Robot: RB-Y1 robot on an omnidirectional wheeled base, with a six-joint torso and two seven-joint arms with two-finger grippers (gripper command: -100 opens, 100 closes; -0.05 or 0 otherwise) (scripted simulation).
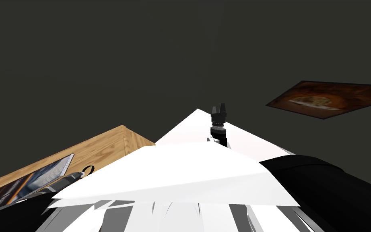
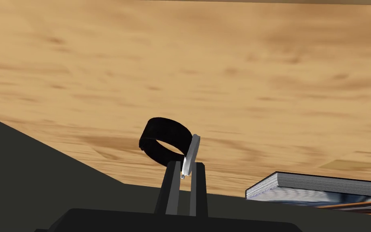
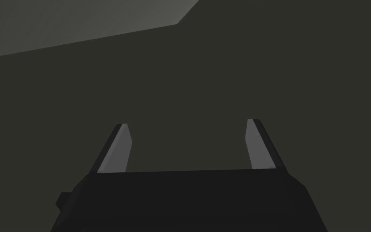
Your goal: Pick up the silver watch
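Wooden table (image 2: 221, 60) underneath. The left claw (image 2: 185, 171) is clamped on the watch (image 2: 168, 139), its blades pinching the silver case edge-on, probably as the rigid part; the black band hangs free. A book (image 1: 31, 183) lies at the watch's 9 o'clock. The right claw (image 3: 186, 141) is spread, idle.

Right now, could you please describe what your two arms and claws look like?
Each claw is a dark, boxy block carrying two thin, flat, light grey fingers with dark edges. On the left claw they look like narrow blades; on the right claw they end in slanted tips. The right arm behind its claw is dark with a grey ring. I see no cables or markings.
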